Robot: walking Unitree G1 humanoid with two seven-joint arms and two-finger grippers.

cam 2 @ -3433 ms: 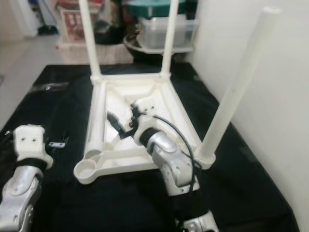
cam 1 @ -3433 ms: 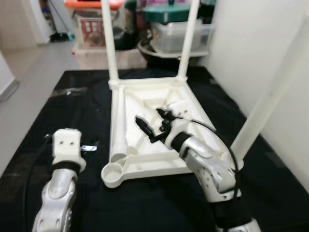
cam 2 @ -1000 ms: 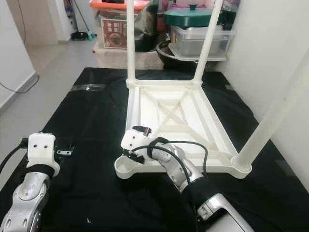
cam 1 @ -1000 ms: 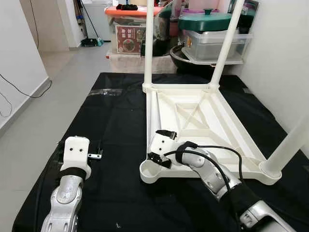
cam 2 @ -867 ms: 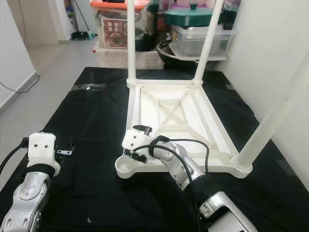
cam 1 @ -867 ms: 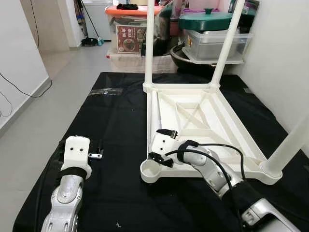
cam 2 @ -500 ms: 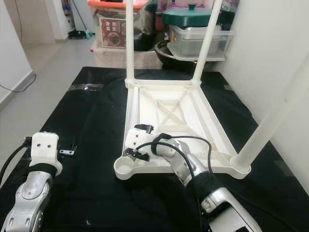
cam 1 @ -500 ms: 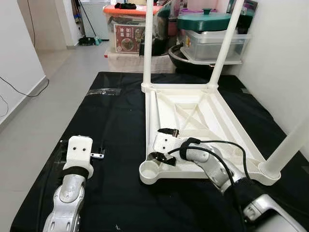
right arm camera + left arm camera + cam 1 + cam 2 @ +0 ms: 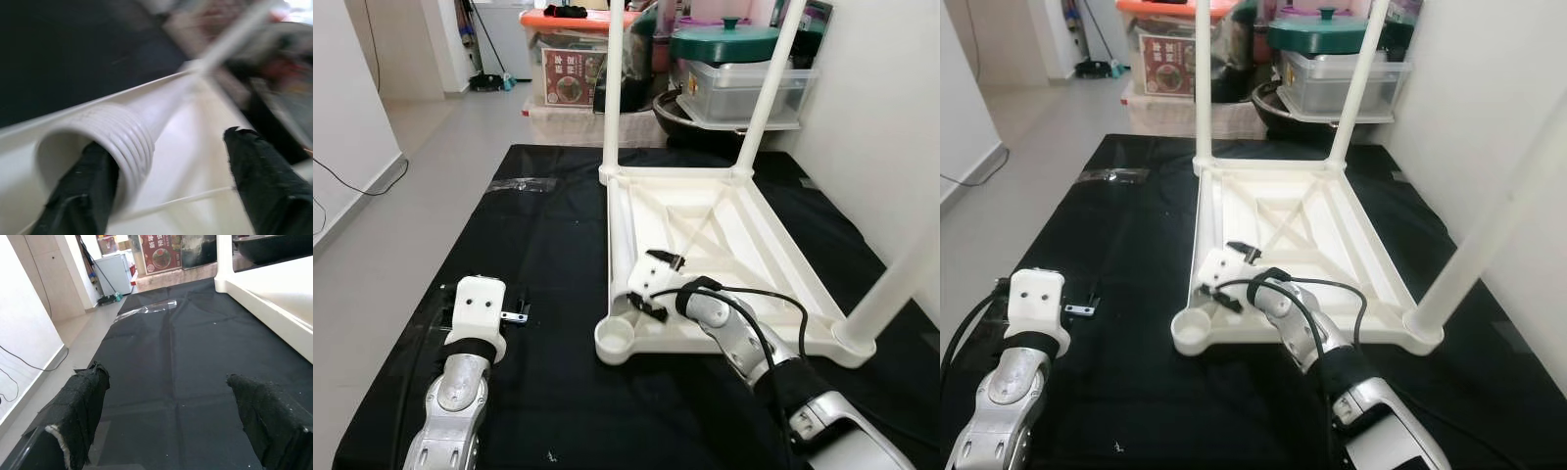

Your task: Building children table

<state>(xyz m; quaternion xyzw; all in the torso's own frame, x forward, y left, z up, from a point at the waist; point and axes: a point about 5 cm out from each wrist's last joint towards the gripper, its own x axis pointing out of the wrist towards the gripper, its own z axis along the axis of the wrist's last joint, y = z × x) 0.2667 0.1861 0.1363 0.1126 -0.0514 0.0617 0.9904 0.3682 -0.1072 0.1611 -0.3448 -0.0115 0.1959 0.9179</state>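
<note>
The right end effector (image 9: 653,287), fingers spread, has one finger inside the hollow threaded end of the loose leg (image 9: 122,132) lying inside the upturned desk (image 9: 773,264); the left end effector (image 9: 171,426), open, rests apart.

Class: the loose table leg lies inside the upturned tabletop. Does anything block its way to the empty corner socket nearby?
Nothing visible does. The loose leg lies along the tabletop's rim with one of the right gripper's open fingers inside its hollow end; the empty socket sits just past its threaded end, unobstructed.
</note>
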